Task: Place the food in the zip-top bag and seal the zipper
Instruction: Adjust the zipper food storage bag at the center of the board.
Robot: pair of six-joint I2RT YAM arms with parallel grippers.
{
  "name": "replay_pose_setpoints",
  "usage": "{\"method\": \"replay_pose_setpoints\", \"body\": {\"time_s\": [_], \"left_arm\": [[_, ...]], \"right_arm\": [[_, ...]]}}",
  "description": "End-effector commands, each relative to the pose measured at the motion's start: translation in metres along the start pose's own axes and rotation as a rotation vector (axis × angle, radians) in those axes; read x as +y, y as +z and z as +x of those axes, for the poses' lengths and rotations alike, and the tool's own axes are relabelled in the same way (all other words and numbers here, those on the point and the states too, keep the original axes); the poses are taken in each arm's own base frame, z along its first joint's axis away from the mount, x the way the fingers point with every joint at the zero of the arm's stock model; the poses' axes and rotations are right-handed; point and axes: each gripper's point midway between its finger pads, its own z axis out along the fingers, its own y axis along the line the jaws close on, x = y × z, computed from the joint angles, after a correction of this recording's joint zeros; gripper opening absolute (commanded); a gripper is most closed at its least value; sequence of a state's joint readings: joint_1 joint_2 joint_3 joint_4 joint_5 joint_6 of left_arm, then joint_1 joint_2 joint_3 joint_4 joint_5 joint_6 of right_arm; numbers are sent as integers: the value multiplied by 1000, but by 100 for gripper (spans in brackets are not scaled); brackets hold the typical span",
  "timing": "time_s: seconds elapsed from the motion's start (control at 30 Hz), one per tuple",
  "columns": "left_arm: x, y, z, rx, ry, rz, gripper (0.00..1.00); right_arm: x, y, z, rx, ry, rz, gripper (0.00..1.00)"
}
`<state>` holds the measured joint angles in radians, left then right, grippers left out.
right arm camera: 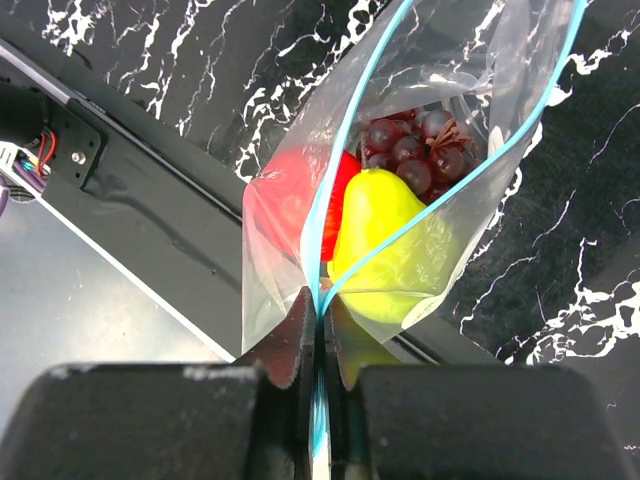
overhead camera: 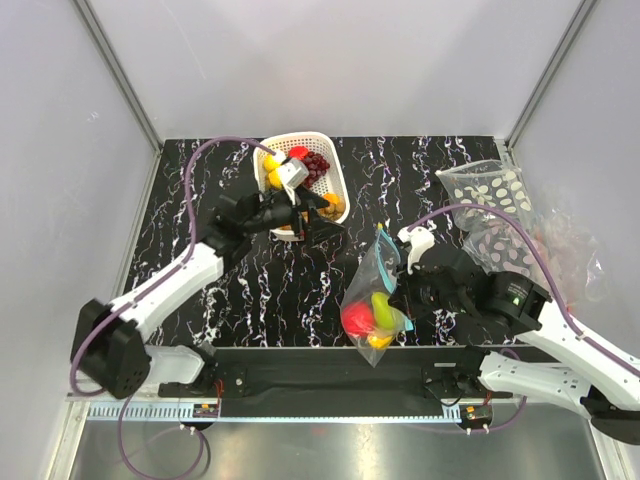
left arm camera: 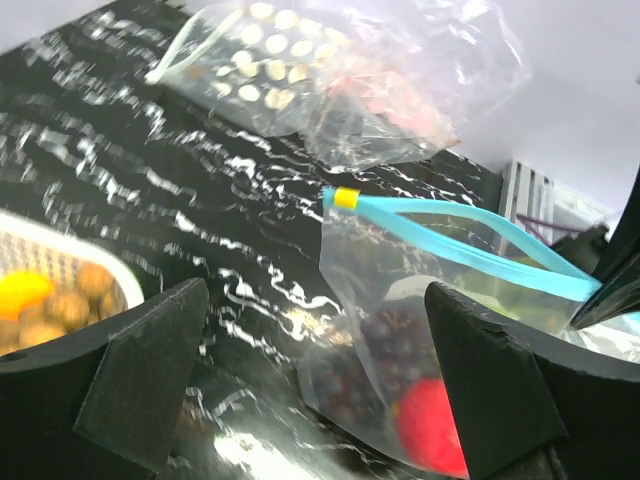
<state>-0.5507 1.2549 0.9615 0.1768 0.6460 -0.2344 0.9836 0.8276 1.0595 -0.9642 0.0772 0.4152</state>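
**Bag Held Open by One Corner, Fruit Split Between Bag and Basket**

Here the black, white-veined counter (overhead camera: pixel 250 290) carries everything. The zip-top bag (overhead camera: pixel 372 300) stands right of centre near the counter's front edge, pulled up by one end of its mouth. A second clear bag patterned with white ovals (overhead camera: pixel 490 195) lies well apart at the far right. The white slotted basket (overhead camera: pixel 343 180) sits at the far middle.

The right end effector (right arm camera: pixel 320 345) is closed tight on the end of the zipper (right arm camera: pixel 322 275). From that pinch the two teal strips spread apart, so the mouth gapes unsealed. The left end effector (left arm camera: pixel 318 350) has its fingers spread wide and grips nothing. It hovers at the basket's near rim, facing toward the zip-top bag.

Part of the food is inside the zip-top bag: a red apple (overhead camera: pixel 355 318), a yellow-green fruit (right arm camera: pixel 390 240) and dark purple grapes (right arm camera: pixel 415 150) packed against each other. More food lies in the basket, among it red grapes (overhead camera: pixel 316 165) and yellow and orange pieces.
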Motion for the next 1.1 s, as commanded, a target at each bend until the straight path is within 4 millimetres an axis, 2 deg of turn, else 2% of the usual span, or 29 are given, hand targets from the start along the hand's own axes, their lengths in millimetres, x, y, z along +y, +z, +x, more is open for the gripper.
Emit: {"method": "replay_pose_setpoints", "body": {"time_s": [0.0,0.03,0.07,0.13,0.2,0.4,0.47,0.53,0.57,0.6,0.63,0.7,0.73,0.8,0.9,1.07], "left_arm": [[-9,22,-13,-52,182,184,92],[-16,26,-19,-47,199,243,91],[-8,36,-5,-6,172,273,90],[-15,43,-5,17,172,364,88],[-12,53,6,47,147,409,87],[-21,59,23,77,182,533,88],[-29,58,31,100,164,613,88],[-47,56,40,109,190,716,88],[-52,57,44,111,198,722,89],[-59,61,57,146,187,723,91],[-55,69,55,132,271,699,91],[-56,77,73,204,234,701,91],[-55,83,67,199,253,695,91],[-48,92,74,212,234,693,91],[-50,98,79,192,248,736,91],[-40,102,83,189,246,673,93]], "right_arm": [[4,-1,-8,-25,-1,-6,4],[4,-1,-8,-27,-2,-10,3],[5,-1,-8,-28,-2,-13,3],[4,-2,-8,-31,2,-13,3],[4,-3,-10,-36,1,-9,3],[5,-7,-10,-45,2,-20,2],[4,-8,-11,-53,3,-16,2],[2,-8,-11,-53,6,-6,2],[3,-8,-12,-53,1,-9,2],[3,-8,-12,-51,0,-9,2],[3,-8,-12,-53,0,-9,2],[3,-7,-11,-50,-1,-11,2],[3,-7,-12,-52,1,-12,3],[4,-8,-12,-55,2,-15,3],[2,-9,-12,-58,9,-3,2],[2,-10,-12,-62,7,-6,2]]}}
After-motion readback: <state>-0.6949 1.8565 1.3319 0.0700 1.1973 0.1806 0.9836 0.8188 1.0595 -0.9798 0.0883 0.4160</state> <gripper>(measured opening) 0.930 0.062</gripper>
